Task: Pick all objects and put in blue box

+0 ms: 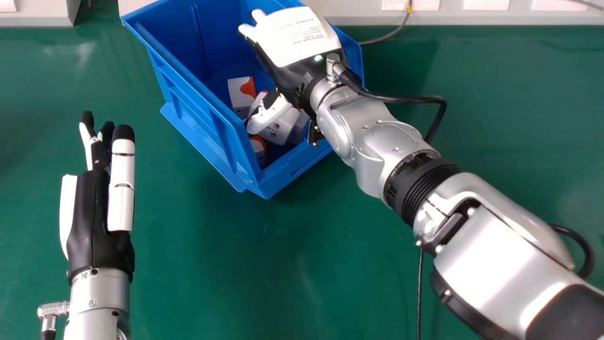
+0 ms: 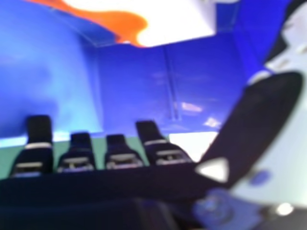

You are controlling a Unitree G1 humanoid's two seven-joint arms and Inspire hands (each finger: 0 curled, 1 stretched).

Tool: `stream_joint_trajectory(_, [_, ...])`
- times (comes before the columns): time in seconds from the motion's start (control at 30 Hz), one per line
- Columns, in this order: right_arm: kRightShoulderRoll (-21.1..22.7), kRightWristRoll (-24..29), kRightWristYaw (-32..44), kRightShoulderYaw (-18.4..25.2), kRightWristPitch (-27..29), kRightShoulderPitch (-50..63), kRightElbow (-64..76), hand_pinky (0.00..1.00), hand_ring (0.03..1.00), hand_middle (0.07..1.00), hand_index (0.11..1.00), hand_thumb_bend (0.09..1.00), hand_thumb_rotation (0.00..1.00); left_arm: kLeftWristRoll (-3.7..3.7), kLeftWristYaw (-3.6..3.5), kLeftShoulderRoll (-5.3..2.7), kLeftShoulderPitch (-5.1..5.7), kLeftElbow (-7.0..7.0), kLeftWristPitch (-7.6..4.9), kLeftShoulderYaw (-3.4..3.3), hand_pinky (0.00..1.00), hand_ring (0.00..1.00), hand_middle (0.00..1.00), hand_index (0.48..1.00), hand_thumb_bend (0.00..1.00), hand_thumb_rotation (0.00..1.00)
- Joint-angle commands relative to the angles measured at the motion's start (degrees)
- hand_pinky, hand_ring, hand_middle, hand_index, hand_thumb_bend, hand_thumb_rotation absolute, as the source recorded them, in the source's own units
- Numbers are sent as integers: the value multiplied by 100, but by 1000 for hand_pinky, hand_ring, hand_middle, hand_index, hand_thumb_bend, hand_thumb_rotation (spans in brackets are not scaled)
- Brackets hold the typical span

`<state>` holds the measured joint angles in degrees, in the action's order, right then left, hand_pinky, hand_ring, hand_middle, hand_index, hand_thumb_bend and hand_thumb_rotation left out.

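Hanging over the blue box (image 1: 198, 127), the right hand (image 1: 297, 38), spread and pinching nothing, has the cartons (image 1: 279, 133) beneath it, towards the near end of the box

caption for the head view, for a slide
Right hand over the blue box holding white-and-orange packages, left hand open above the green table.

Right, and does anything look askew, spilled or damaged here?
Nothing looks spilled or damaged. The white-and-orange cartons lie jumbled in the blue box, which sits askew on the green table; neither seems a fault.
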<state>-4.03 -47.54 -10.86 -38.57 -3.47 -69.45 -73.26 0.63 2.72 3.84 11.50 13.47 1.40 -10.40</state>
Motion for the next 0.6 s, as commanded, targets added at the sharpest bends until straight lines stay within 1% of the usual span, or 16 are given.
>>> stream_joint_trajectory(0.0, [121,51,-119,67,-93,-97,176,898,983,999,937,770,546,35,11,43,-70,28,-86,5,995,1000,1000,1000,423,1000])
stream_joint_trajectory(0.13, [330,140,-70,199,-91,-30,434,897,983,1000,942,744,530,7,3,32,-71,30,-76,0,995,1000,1000,1000,423,1000])
stream_joint_trajectory(0.2, [504,225,-95,331,-130,161,869,902,985,1000,944,723,513,-3,6,28,-87,34,-46,-5,995,1000,1000,1000,423,1000])
stream_joint_trajectory(0.27, [692,291,-110,473,-214,462,1489,909,984,1000,945,683,489,-14,3,30,-109,13,-34,-11,995,1000,1000,1000,423,1000])
stream_joint_trajectory(0.4, [1148,248,-206,836,-518,1585,3522,922,985,1000,948,594,458,-60,-34,64,-113,-28,-65,-52,998,1000,1000,1000,420,1000])
stream_joint_trajectory(0.43, [1261,197,-196,915,-598,1918,4118,922,985,1000,948,594,458,-67,-44,80,-109,-30,-72,-62,998,1000,1000,1000,420,1000])
stream_joint_trajectory(0.47, [1360,148,-180,991,-661,2228,4661,925,985,1000,948,574,453,-70,-50,91,-105,-34,-80,-69,998,1000,1000,1000,419,1000])
stream_joint_trajectory(0.5, [1457,116,-172,1089,-697,2587,5254,929,986,1000,949,537,448,-77,-58,103,-106,-41,-83,-77,999,1000,1000,1000,418,1000])
stream_joint_trajectory(0.57, [1619,122,-222,1298,-667,3321,6335,929,985,1000,950,511,444,-90,-78,132,-113,-46,-74,-98,1000,1000,1000,1000,417,1000])
